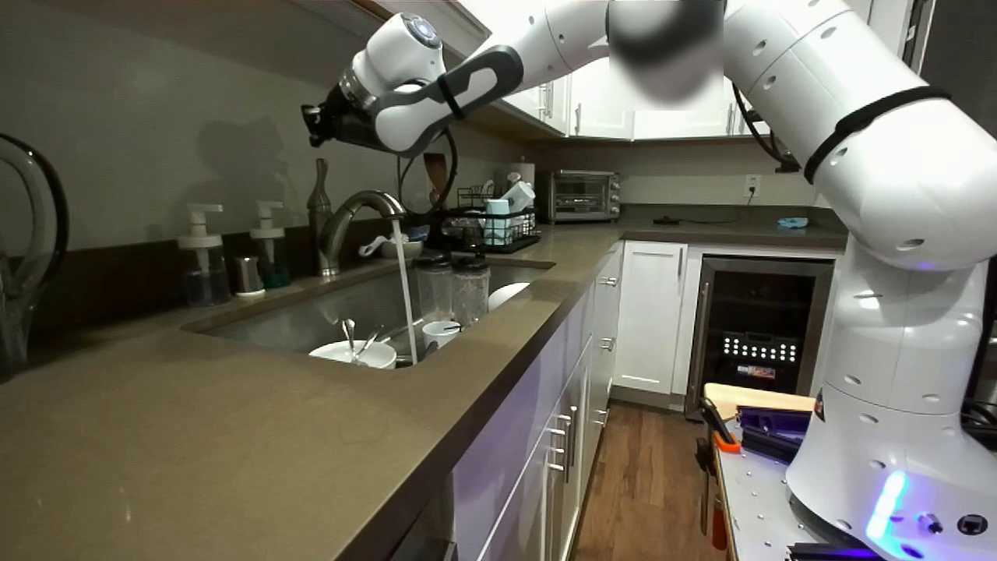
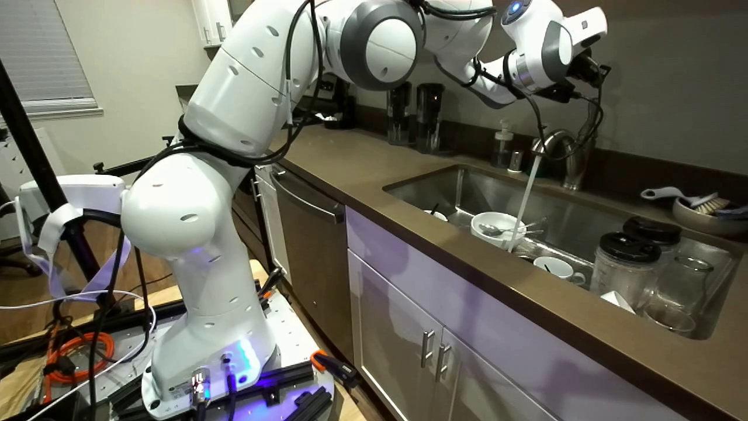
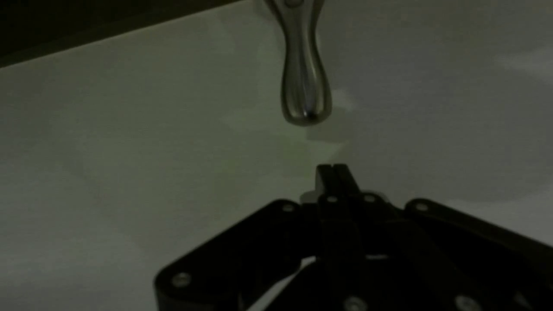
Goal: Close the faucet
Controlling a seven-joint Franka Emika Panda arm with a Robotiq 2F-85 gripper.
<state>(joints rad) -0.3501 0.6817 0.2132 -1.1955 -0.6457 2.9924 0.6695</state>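
The silver gooseneck faucet (image 1: 336, 230) stands behind the sink in both exterior views (image 2: 575, 165). A stream of water (image 1: 406, 292) runs from its spout into the sink. Its slim lever handle (image 1: 319, 195) points upward. In the wrist view the rounded tip of the handle (image 3: 306, 93) hangs at the top centre, apart from the fingers. My gripper (image 3: 332, 167) is shut, with its two fingertips together and nothing between them. In an exterior view the gripper (image 1: 311, 125) is raised a little above the handle's top, near the wall. In an exterior view, cables partly cover the faucet.
The sink (image 2: 461, 175) holds a white bowl (image 2: 497, 227), a mug (image 2: 554, 267) and clear containers with black lids (image 2: 628, 248). Soap dispensers (image 1: 204, 261) stand beside the faucet. A dish rack (image 1: 506, 234) stands beyond it. The wall (image 3: 151, 151) is behind the handle.
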